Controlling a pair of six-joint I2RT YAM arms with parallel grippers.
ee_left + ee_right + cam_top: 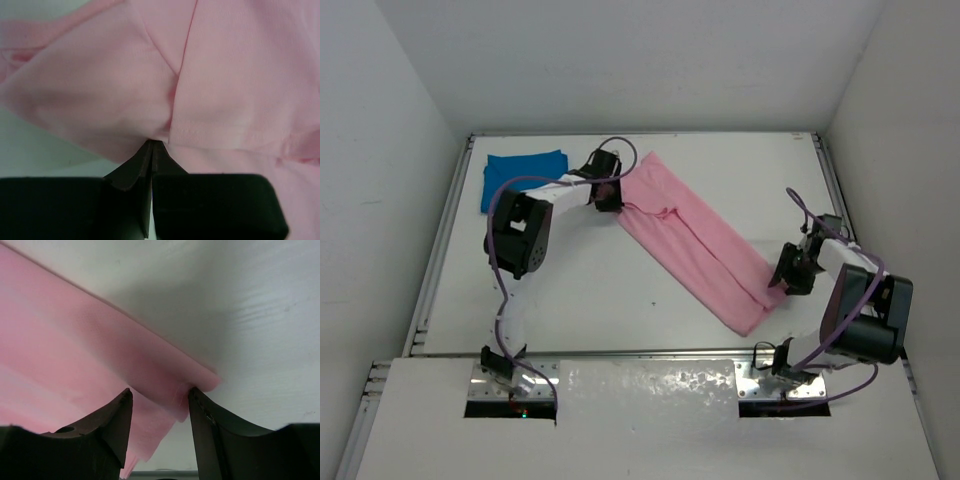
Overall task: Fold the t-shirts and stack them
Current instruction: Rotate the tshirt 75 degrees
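Note:
The light pink t-shirt (692, 238) lies folded into a long strip, running diagonally from the table's back centre to the front right. My left gripper (607, 195) is at the strip's back left edge, shut on a pinch of the pink cloth (165, 100). My right gripper (788, 275) is open at the strip's front right corner, and the pink cloth's (100, 360) hem lies between its fingers (120, 410). The bright blue t-shirt (524, 168) lies as a small folded rectangle at the back left.
The white table (590, 290) has a raised metal rim on the left (438, 250) and right (840, 190). White walls stand close on three sides. The arm bases sit at the near edge.

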